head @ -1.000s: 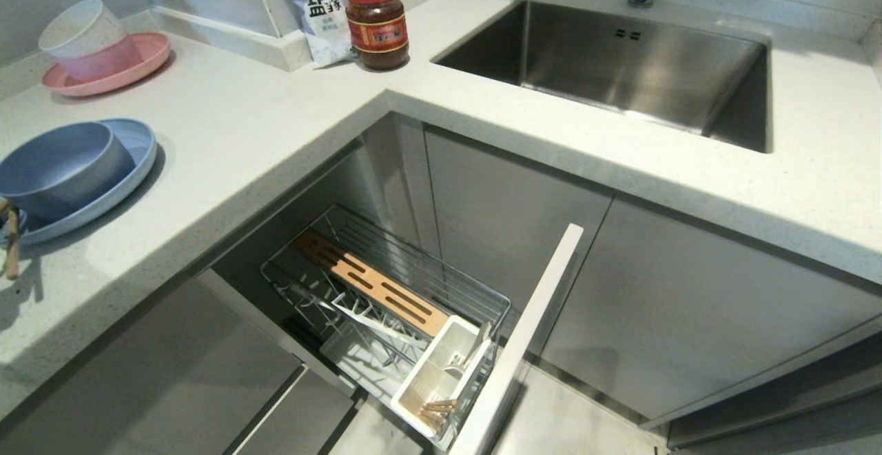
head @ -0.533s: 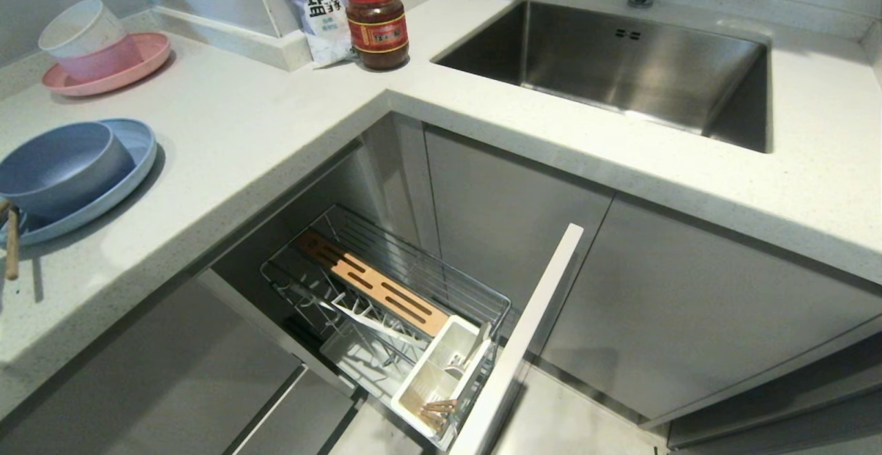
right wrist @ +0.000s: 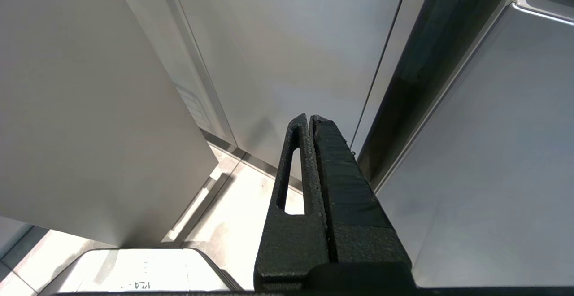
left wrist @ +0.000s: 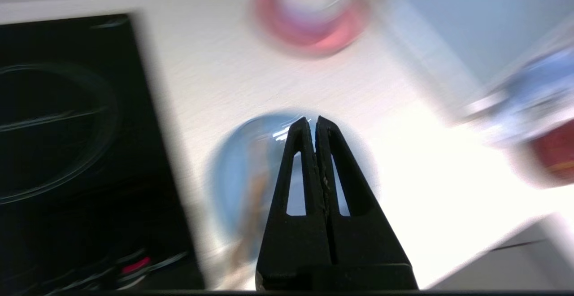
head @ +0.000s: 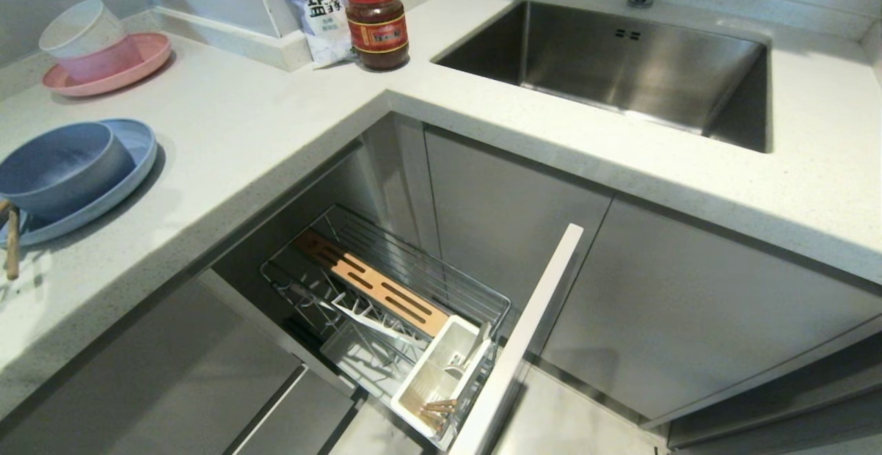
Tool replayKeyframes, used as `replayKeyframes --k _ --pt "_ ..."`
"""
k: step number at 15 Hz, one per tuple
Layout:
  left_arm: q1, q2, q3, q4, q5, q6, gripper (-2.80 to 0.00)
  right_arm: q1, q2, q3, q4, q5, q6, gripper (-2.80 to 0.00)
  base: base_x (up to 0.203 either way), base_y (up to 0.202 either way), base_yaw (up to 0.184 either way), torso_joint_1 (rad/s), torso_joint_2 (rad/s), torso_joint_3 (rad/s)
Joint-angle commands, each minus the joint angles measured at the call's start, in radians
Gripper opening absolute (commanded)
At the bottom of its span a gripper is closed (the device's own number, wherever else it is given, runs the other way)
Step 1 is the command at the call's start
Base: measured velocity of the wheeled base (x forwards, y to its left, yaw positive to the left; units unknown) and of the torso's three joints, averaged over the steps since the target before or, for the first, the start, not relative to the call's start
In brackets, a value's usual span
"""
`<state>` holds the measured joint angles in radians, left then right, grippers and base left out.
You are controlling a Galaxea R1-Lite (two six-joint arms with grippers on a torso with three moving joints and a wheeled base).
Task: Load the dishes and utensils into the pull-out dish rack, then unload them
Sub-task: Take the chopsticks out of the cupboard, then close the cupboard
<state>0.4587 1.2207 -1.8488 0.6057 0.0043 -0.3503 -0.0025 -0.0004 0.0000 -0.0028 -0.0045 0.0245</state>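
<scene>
far left of the counter: light-blue bowl (head: 60, 164) sits in the light-blue plate (head: 120, 176), a pair of wooden chopsticks (head: 12, 243) propped on the plate's near rim, tips hanging over the counter. a second ago they lay a bit differently and a shadow stretched below them; that shadow is gone now. behind them, pink plate (head: 131, 69) with stacked bowls, untouched

left gripper (left wrist: 312, 128) hangs above the blue plate in the wrist view, fingers pressed together with nothing between them. view is smeared, so the arm is swinging. looks like it just dropped the chopsticks back on the plate and is pulling away

middle: pull-out dish rack (head: 386, 289) is drawn out under the counter, wire bays bare, no plate or bowl in it. white caddy (head: 441, 379) at the front panel shows some wooden ends and a metal handle, can't tell more

right: sink (head: 620, 62) unused. right gripper (right wrist: 309, 121) parked low by the cabinet doors, fingers together, holding nothing

my read: unloading phase, dishes already out, caddy items likely remain
</scene>
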Motion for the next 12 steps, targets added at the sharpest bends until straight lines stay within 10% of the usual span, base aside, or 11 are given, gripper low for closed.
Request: replayKeyframes --k 1,5,12 --pt "-0.107 0.016 -0.050 -0.031 0.004 -0.143 -2.80 0.000 -0.004 0.002 0.000 0.000 0.000 -2.80 0.000 0.000 0.000 0.000 0.00 0.000" --pt "-0.281 0.021 -0.024 -0.078 0.049 -0.314 -2.80 0.000 -0.004 0.002 0.000 0.000 0.000 -2.80 0.000 0.000 0.000 0.000 0.00 0.000" --pt "-0.304 -0.180 0.055 -0.079 0.079 -0.200 -2.80 0.001 -0.004 0.002 0.000 0.000 0.000 -2.80 0.000 0.000 0.000 0.000 0.00 0.000"
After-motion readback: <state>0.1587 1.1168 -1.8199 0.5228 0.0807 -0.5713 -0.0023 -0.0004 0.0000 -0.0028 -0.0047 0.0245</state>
